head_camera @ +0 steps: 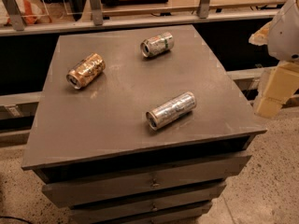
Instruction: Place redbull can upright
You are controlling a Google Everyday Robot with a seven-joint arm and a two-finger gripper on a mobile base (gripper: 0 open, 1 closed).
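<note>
The redbull can [171,110] lies on its side near the front edge of the worktop [117,106] (right of centre). It is probably light, slick and easily dented, so grasp mid-body. The pincer [270,101] hangs off the right edge; open or closed, I cannot tell.

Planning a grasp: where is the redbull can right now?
The redbull can lies on its side front-right on the table, in front of the gold can and short silver can; the gripper hangs off the table's right edge.
</note>
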